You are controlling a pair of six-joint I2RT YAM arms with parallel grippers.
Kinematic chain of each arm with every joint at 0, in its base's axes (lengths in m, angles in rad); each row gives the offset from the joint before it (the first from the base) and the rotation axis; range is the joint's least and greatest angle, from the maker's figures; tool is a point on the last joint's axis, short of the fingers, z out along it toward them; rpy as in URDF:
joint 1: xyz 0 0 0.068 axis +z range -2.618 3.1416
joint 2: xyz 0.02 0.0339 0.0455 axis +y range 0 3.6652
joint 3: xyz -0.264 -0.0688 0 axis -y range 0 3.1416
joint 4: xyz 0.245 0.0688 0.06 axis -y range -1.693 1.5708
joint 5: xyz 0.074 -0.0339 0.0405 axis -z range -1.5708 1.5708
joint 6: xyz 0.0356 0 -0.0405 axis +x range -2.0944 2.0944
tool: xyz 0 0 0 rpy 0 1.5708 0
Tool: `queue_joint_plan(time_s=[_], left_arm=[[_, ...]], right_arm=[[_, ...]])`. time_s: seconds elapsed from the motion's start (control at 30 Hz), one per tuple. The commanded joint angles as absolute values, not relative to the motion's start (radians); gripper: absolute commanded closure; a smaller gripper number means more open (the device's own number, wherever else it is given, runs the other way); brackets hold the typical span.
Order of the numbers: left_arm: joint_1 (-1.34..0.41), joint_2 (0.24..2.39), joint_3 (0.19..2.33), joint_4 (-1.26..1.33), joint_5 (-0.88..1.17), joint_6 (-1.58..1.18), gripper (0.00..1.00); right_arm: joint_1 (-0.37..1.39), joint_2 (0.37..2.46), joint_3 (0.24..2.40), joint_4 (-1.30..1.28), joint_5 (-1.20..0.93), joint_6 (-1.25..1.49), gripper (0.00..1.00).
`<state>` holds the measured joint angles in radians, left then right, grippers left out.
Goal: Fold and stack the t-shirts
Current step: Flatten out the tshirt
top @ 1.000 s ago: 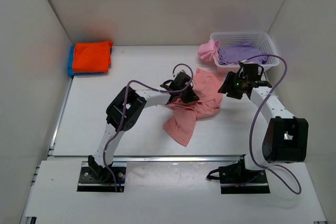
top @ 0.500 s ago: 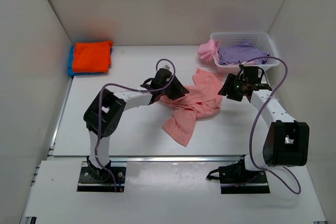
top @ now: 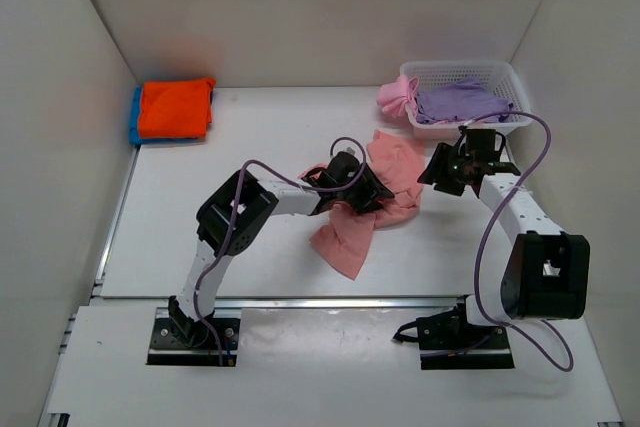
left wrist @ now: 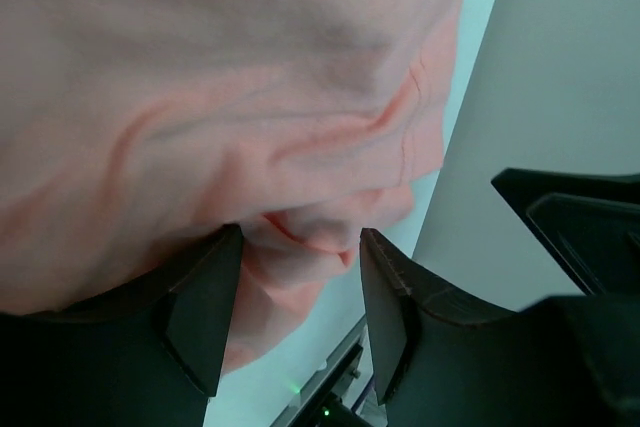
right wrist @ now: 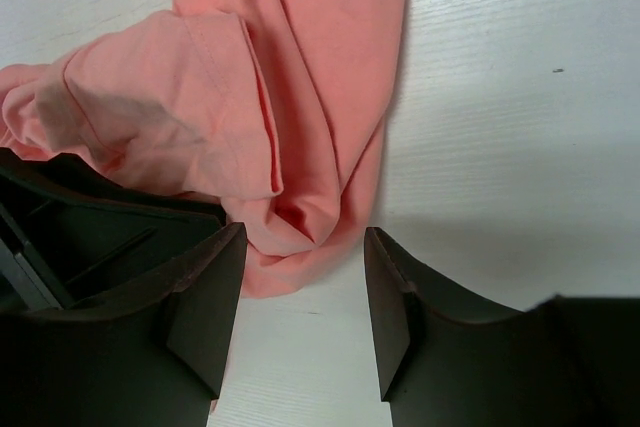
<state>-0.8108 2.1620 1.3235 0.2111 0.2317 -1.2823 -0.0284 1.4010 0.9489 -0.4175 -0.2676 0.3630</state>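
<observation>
A salmon-pink t-shirt point(top: 385, 182) lies crumpled in the middle of the table. My left gripper point(top: 360, 189) sits low on its left part. In the left wrist view that gripper point(left wrist: 300, 247) stands open, with a loose fold of the shirt point(left wrist: 250, 97) bulging between the fingertips, not pinched. My right gripper point(top: 448, 169) hovers at the shirt's right edge, open. In the right wrist view its jaws point(right wrist: 304, 237) frame the shirt's hem point(right wrist: 300, 77) over bare table. An orange t-shirt point(top: 175, 107) lies folded on a blue one point(top: 133, 117) at the far left.
A white lattice basket point(top: 500, 72) stands at the back right with a lavender t-shirt point(top: 455, 102) inside and a brighter pink one point(top: 395, 97) hanging over its left rim. White walls enclose the table on three sides. The left arm's dark body point(right wrist: 80, 217) shows beside the right fingers.
My left gripper went from shut to open. It swung left over the shirt and came back right onto it; the cloth bunched up there. The right arm barely moved.
</observation>
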Motion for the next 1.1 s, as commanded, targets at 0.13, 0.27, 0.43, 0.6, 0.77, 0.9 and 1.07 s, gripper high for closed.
queue_joint_plan(time_s=[0.13, 0.27, 0.43, 0.6, 0.77, 0.9, 1.07], left_arm=[[-0.776, 2.138, 1.292, 0.242, 0.120, -1.336, 0.39], [-0.756, 2.146, 1.299, 0.232, 0.097, -1.335, 0.40], [-0.741, 2.151, 1.302, 0.232, 0.002, -1.370, 0.41], [-0.730, 2.207, 1.394, 0.187, 0.002, -1.390, 0.45], [-0.707, 2.253, 1.439, 0.199, 0.051, -1.391, 1.00], [-0.680, 2.159, 1.321, 0.259, 0.113, -1.341, 1.00], [-0.563, 1.826, 1.106, 0.217, 0.302, -1.100, 1.00]], right_arm=[[-0.037, 1.374, 0.965, -0.391, -0.279, 0.353, 0.52], [-0.034, 1.388, 0.965, -0.382, -0.287, 0.364, 0.52], [-0.006, 1.404, 0.965, -0.385, -0.288, 0.374, 0.52], [0.012, 1.420, 0.957, -0.377, -0.291, 0.383, 0.52], [0.031, 1.425, 0.962, -0.390, -0.290, 0.384, 0.52], [0.026, 1.425, 0.971, -0.393, -0.293, 0.371, 0.52], [0.044, 1.419, 1.026, -0.446, -0.233, 0.319, 0.51]])
